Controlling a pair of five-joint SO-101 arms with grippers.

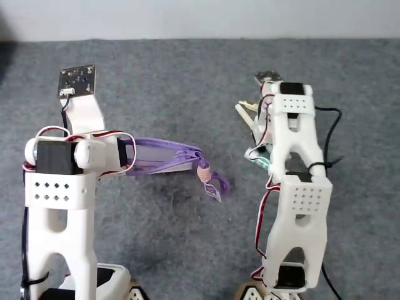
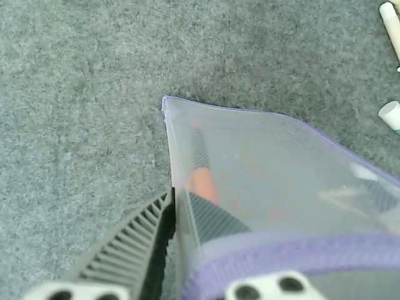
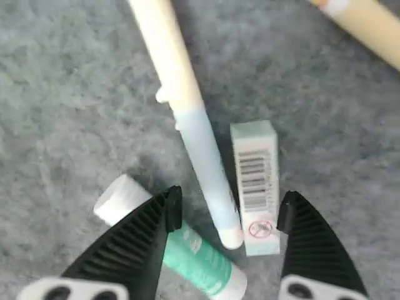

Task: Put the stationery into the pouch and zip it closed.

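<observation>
Left gripper [image 2: 178, 203] clamped, right gripper [image 3: 231, 195] agape

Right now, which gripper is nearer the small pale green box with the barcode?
Right. The right gripper hangs open directly above the pale green box; the left gripper is farther off, shut on the purple-trimmed mesh pouch.

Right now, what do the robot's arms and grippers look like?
The left arm and right arm are white plastic with grids of little round holes, black motor blocks, and thin red, white and black cables looping alongside. The left gripper and right gripper are black, ribbed and pointed, on white bases with screw holes.
</observation>
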